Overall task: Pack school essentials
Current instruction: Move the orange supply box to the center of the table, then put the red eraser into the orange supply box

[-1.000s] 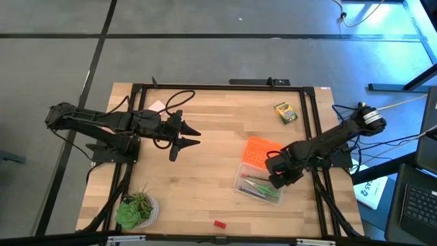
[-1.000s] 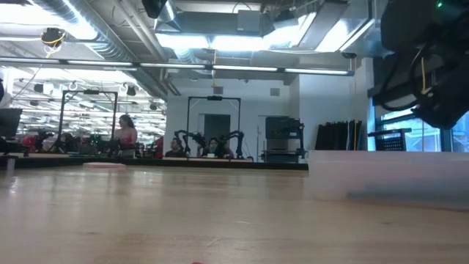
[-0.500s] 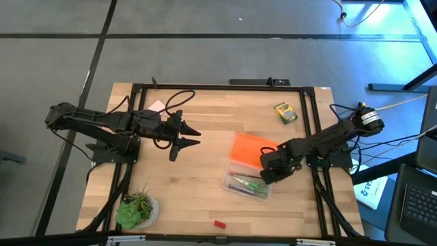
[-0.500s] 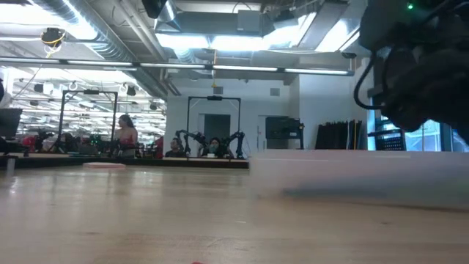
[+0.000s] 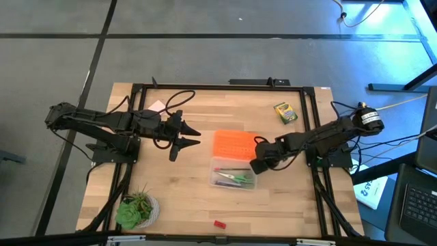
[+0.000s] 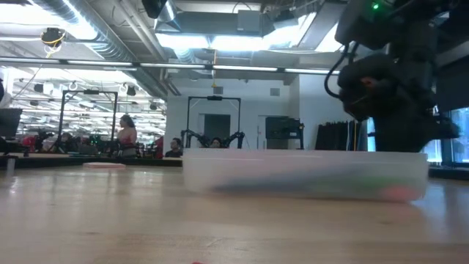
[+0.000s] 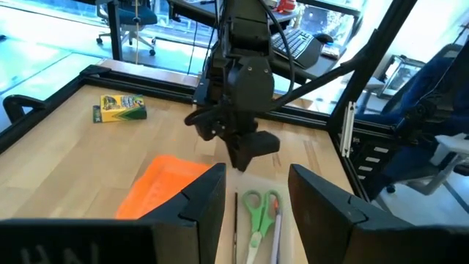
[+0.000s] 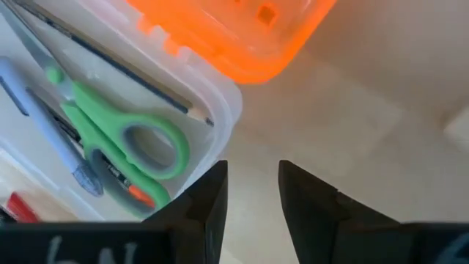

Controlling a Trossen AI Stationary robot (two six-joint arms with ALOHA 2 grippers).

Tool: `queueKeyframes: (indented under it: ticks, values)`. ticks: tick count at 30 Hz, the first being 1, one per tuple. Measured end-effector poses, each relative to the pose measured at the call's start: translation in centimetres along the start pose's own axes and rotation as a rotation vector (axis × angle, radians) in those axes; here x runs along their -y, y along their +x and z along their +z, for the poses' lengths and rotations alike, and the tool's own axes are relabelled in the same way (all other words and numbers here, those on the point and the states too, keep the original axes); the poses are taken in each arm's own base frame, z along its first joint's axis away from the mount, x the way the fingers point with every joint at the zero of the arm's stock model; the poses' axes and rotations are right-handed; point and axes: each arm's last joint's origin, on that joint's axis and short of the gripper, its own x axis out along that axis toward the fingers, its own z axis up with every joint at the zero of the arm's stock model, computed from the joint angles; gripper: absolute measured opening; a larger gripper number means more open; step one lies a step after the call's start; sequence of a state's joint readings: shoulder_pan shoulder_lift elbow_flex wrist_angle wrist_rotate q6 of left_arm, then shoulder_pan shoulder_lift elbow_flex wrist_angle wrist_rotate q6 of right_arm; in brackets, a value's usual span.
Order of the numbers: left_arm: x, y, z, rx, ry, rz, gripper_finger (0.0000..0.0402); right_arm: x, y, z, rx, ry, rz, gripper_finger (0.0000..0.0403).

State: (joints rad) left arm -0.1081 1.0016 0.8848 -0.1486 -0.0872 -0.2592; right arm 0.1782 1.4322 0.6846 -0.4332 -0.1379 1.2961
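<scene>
The clear plastic box [image 5: 233, 174] stands on the table right of centre. Its orange lid [image 5: 235, 143] lies open on the box's far side. In the box lie green-handled scissors [image 8: 124, 139], a purple pen [image 8: 51, 125] and a thin dark pencil [image 8: 110, 66]. My right gripper [image 5: 258, 164] is low at the box's far right corner, its fingers a little apart. My left gripper [image 5: 193, 137] is open and empty, hovering left of centre. The crayon box [image 5: 285, 112] lies at the far right. The red eraser [image 5: 219, 223] is by the near edge, the pink note pad [image 5: 157, 106] at the far left. My right gripper meets the box's right end wall near its far corner [image 8: 226, 117] with the outer side of one finger [image 8: 209, 194]. The fingers slant down from the table's right. Nothing is between them. The box stands flat on the table.
A green potted plant [image 5: 136, 210] stands at the near left corner. A dark frame [image 5: 218, 87] runs around the table. Bare wood lies between my left gripper and the box. In the low view, people and other robot arms show in the room behind.
My right gripper has gone toward the table's left edge and slightly toward the far edge. The box and its open lid have slid left along the table ahead of it. The box has turned until its long side runs parallel to the near edge.
</scene>
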Motion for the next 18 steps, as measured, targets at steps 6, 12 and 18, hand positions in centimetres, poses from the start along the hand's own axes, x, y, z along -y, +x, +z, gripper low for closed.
queueKeyframes:
  ticks: [6, 12, 18]
  values:
    - [-0.1, -0.2, 0.1, 0.004, -0.020, 0.002, 0.0142, -1.1, -1.6, 0.6, 0.026, -0.151, -0.001, 0.0124]
    - [0.0, -2.0, 2.9, -0.007, -0.022, 0.031, 0.0142, -4.6, -5.9, 0.8, 0.131, -0.427, 0.020, 0.0124]
    - [0.7, -3.1, 4.0, -0.111, 0.055, 0.101, 0.0142, -9.2, -10.1, -0.9, 0.211, -0.916, 0.179, 0.0124]
